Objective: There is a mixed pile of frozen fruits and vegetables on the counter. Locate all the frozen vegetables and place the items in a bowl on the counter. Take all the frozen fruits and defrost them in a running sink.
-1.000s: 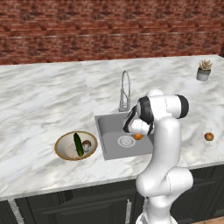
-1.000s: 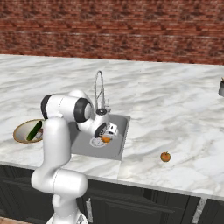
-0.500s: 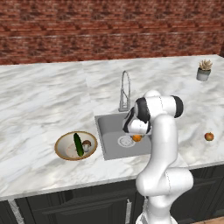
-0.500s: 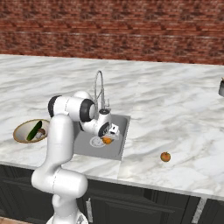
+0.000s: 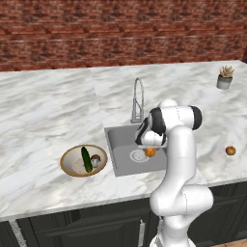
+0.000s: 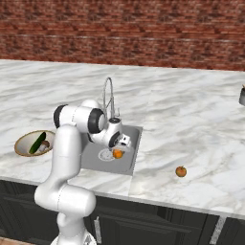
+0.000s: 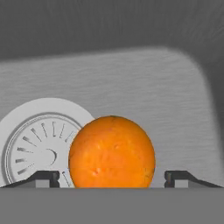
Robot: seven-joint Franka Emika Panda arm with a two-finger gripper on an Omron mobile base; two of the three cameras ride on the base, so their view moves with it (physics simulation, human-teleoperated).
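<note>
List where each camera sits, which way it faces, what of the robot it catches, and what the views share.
Left base view: behind the arm's left, looking down over the counter; the arm rises lower right.
Right base view: behind its right; the arm rises lower left.
Hand view: inside the sink, looking along the open tool at an orange beside the drain; fingertips show.
Shared: sink, orange, drain.
</note>
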